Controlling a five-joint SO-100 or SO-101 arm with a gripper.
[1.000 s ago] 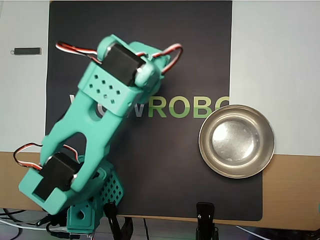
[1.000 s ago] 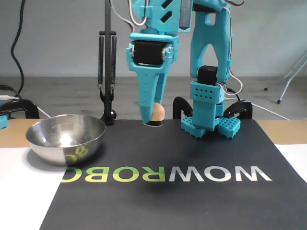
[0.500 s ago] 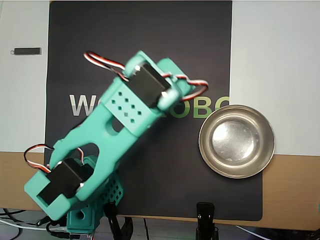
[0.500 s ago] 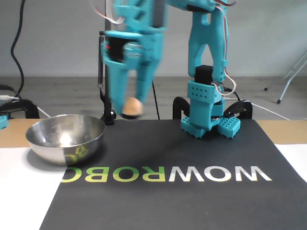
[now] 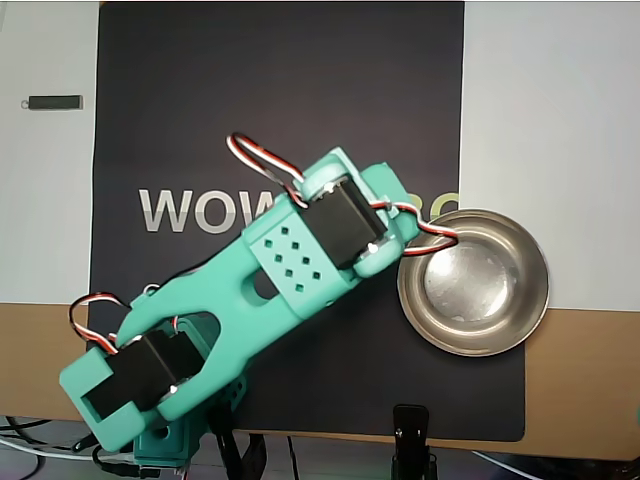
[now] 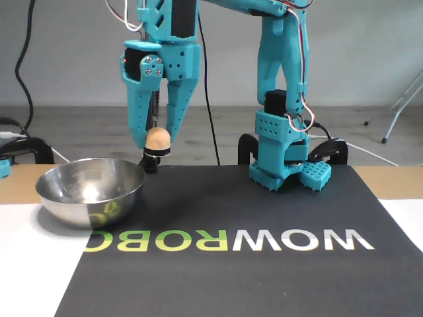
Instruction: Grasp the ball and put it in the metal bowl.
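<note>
Hand clamped on ball, raised above black mat, just beside bowl rim on its right in fixed view

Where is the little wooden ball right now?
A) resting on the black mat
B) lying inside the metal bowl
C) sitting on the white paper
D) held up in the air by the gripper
D: in the fixed view the ball sits pinched in the gripper, above the mat and just beside the metal bowl.
</note>
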